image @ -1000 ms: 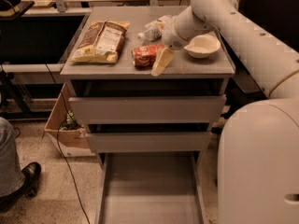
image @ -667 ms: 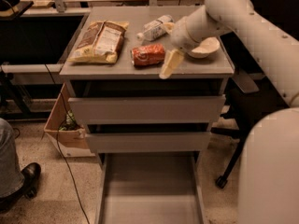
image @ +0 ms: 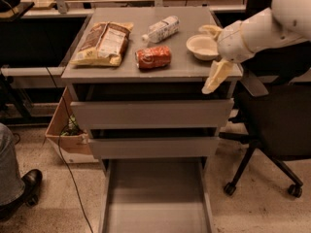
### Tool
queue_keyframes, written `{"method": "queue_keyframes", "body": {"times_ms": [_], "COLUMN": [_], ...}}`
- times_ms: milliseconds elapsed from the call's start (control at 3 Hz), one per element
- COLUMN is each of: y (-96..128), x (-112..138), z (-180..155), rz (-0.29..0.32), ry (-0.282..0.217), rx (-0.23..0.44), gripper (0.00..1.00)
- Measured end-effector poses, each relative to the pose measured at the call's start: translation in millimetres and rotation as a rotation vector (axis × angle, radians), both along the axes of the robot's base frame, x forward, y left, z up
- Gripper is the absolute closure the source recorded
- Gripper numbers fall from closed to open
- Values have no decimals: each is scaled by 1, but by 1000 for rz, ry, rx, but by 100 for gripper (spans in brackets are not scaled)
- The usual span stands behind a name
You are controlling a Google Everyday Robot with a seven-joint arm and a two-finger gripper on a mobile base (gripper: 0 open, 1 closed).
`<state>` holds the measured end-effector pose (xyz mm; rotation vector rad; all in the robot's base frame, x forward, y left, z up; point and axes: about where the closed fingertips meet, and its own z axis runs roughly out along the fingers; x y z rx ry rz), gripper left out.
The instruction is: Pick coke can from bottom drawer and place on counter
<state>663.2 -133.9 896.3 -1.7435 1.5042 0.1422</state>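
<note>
1. The robot's pale two-finger gripper [image: 206,59] hangs at the right of the frame, over the right edge of the flat grey metal counter [image: 180,71]. Its fingers are spread wide and grasp nothing: one reaches above the small cream bowl [image: 203,46], the other points down past the counter's front right corner
2. The small red coke can with white markings [image: 153,57] lies on its side near the middle of the counter, well apart from the gripper. It sits between the brown-and-yellow snack bag [image: 103,43] at upper left and the bowl, just in front of the clear plastic bottle [image: 162,29]
3. The deep grey bottom drawer [image: 155,198] stands pulled out at the bottom centre of the frame, its flat floor bare, so the placing looks done
4. What remains, I judge, is to clear the arm. Lift it up and off to the right, keeping the fingers spread, so neither one clips the bowl or the counter edge
5. A can on its side may roll if the counter is jolted, so a slow retreat suits best
</note>
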Motion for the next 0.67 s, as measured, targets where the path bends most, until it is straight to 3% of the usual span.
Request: {"method": "queue_keyframes", "body": {"times_ms": [333, 667], "y": [-41, -50], "x": [-25, -29], "z": [15, 17], "rz": [-20, -26], "ry": [-46, -55], "rx": [-30, -35], "gripper": [0, 0]}}
